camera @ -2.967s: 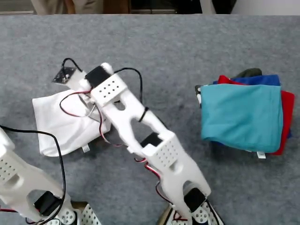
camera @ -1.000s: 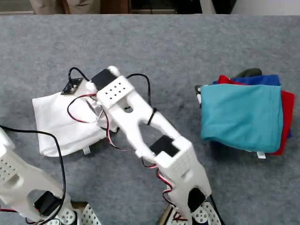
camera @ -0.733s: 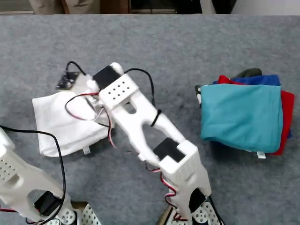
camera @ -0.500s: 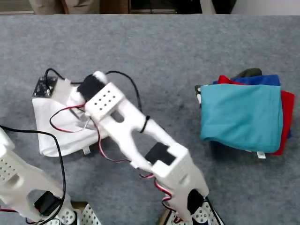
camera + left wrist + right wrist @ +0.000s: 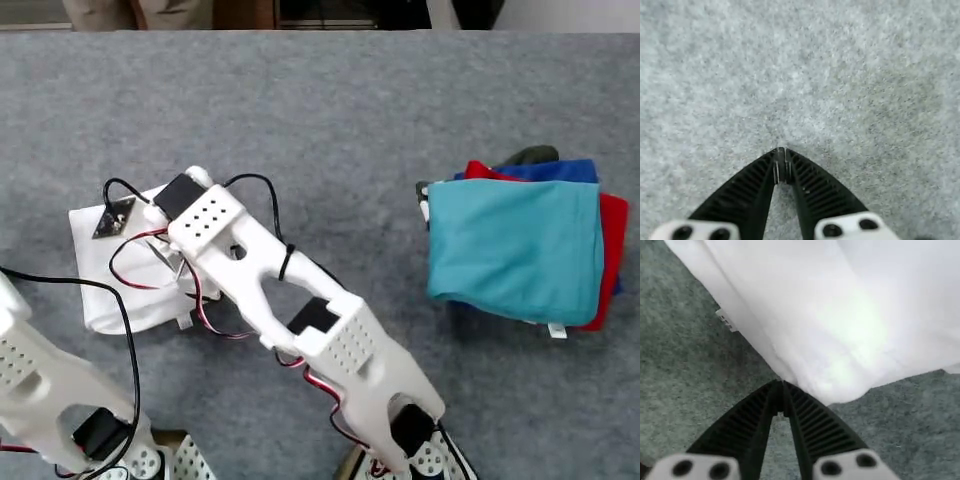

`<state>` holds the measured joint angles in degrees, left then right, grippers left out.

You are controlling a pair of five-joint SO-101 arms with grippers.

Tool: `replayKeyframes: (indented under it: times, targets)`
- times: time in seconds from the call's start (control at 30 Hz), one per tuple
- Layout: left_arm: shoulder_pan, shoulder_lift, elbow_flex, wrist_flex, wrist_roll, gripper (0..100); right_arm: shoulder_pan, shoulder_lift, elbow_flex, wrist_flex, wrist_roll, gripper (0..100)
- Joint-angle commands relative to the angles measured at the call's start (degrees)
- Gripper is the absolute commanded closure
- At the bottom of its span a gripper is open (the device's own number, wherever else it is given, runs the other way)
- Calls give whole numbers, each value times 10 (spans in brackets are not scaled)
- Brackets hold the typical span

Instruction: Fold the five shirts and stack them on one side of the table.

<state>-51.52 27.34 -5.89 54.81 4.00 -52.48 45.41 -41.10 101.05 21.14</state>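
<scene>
A folded white shirt (image 5: 105, 262) lies at the left of the grey table. My right arm (image 5: 215, 228) stretches over its right half. In the right wrist view my right gripper (image 5: 780, 388) is shut, its tips at the edge of the white shirt (image 5: 840, 315), near the shirt's tag (image 5: 726, 320); no cloth shows between the fingers. At the right sits a stack of folded shirts: teal (image 5: 515, 250) on top, then red (image 5: 612, 250), blue (image 5: 560, 170) and a dark one (image 5: 530, 155). My left gripper (image 5: 780, 165) is shut over bare carpet.
My left arm (image 5: 45, 395) stands at the near left corner, with a black cable (image 5: 120, 310) arching over the white shirt's near edge. Grey carpet (image 5: 360, 120) covers the table between the shirt and the stack.
My right arm's wrist swung left across the white shirt, then drew back a little toward the near edge. The shirt, the stack and the left arm stayed put.
</scene>
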Motion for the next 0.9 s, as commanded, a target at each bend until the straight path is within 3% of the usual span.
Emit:
replayKeyframes:
  times: [0.0,0.3,0.47,0.67,0.87]
  targets:
    - [4,-6,-8,-9,4,980,9,0,-27,11,4,993]
    - [4,-6,-8,-9,4,980,10,-139,-27,6,4,993]
    - [4,-6,-8,-9,4,980,10,-196,-24,-57,1,993]
    - [4,-6,-8,-9,4,980,8,-125,-20,-132,1,993]
    - [4,-6,-8,-9,4,980,16,-47,-24,-84,4,993]
